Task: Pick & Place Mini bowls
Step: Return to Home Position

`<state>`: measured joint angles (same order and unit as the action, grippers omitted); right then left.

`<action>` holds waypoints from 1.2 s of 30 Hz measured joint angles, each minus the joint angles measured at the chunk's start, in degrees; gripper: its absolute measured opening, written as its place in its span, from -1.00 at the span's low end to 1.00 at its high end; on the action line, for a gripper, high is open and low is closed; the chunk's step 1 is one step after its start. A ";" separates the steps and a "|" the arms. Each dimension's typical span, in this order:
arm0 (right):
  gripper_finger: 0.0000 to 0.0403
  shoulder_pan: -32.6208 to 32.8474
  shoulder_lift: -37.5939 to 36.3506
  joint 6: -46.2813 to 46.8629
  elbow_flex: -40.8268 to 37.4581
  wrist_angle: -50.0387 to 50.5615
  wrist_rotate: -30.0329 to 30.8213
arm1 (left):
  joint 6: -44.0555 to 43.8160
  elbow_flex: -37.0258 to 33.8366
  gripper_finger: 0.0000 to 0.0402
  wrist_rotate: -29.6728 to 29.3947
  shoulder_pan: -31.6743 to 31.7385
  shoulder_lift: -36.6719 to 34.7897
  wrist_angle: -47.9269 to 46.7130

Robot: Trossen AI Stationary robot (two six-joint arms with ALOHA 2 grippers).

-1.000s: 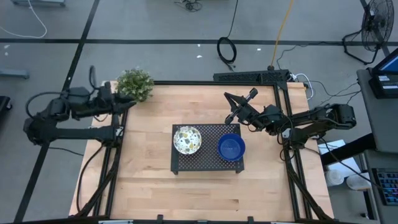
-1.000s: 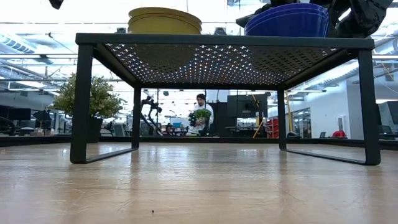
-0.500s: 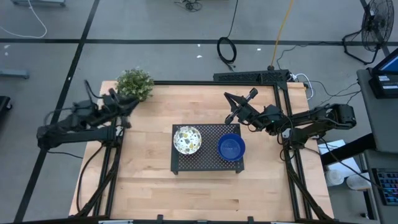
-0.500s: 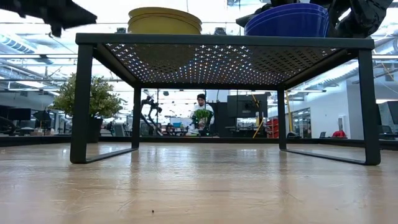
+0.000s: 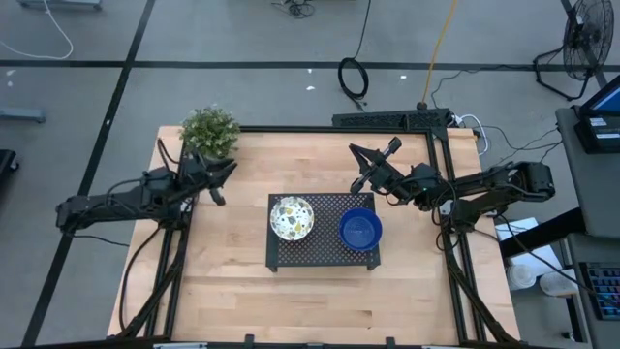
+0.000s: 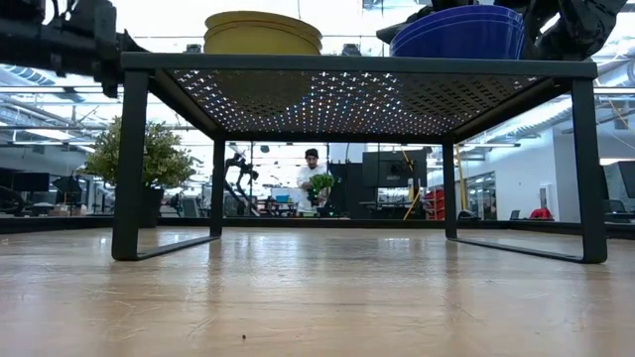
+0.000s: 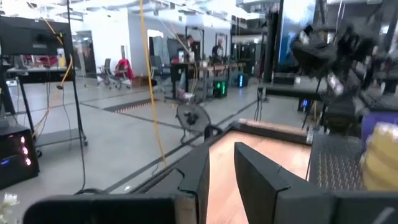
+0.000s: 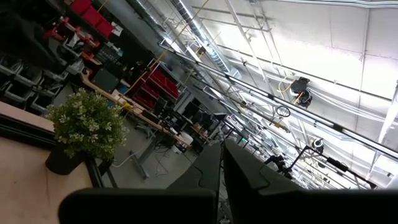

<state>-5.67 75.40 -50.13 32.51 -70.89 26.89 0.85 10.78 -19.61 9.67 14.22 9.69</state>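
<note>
Wooden tabletop (image 5: pixel 291 301), open workshop hall beyond.
Left gripper (image 5: pixel 225 182) slightly parted, right gripper (image 5: pixel 356 167) closed; both empty, flanking black shelf (image 5: pixel 325 254).

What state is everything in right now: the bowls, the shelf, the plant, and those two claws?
White bowls: stacked on the shelf's left side.
Blue bowls: stacked on its right side.
Shelf: standing level on the table.
Plant: upright at the table's far left corner.
Left gripper: open, empty, near the plant.
Right gripper: empty, beside the shelf's far right corner.
</note>
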 joint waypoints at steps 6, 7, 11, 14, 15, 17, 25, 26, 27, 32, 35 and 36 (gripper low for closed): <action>-0.96 0.00 -0.01 0.00 0.00 0.00 0.02 | -0.09 -1.45 -0.62 0.06 0.00 0.04 -0.63; -0.96 0.00 0.00 0.00 -0.01 0.00 0.04 | -0.11 -1.58 -0.62 0.06 0.00 0.03 -0.59; -0.96 0.00 0.00 0.00 -0.02 0.00 0.07 | -0.98 -3.17 -0.62 0.08 0.00 0.04 -0.61; -0.96 0.00 0.00 -0.01 -0.01 0.02 0.07 | -1.12 -4.34 -0.62 0.08 0.00 0.02 -0.41; -0.96 0.00 -0.01 0.00 0.00 0.02 0.07 | -1.25 -4.76 -0.62 0.11 0.00 0.02 -0.47; -0.96 0.00 0.00 0.00 0.00 0.02 0.07 | -1.38 -5.56 -0.62 0.15 0.00 0.04 -0.41; -0.96 0.00 0.00 0.00 0.00 0.02 0.09 | -1.30 -10.00 -0.62 0.08 0.00 0.02 5.40; -0.96 0.00 0.00 0.00 0.00 0.02 0.09 | -1.14 -10.05 -0.62 0.05 0.00 0.03 5.19; -0.96 0.00 0.00 0.00 0.00 0.02 0.09 | -0.94 -10.04 -0.62 0.06 0.00 0.06 5.25; -0.96 0.00 0.00 0.00 0.00 0.04 0.11 | -1.07 -9.94 -0.62 0.65 0.00 0.02 4.74; -0.96 0.00 0.00 0.00 0.00 0.10 0.30 | -0.05 -9.94 -0.62 7.55 0.00 0.04 2.90; -0.96 -0.01 -0.01 0.00 0.00 0.19 0.31 | 0.89 -9.94 -0.62 11.22 0.00 0.04 2.41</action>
<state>-5.68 75.39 -50.13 32.51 -70.70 27.20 1.74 0.84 -8.39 9.67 14.26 12.11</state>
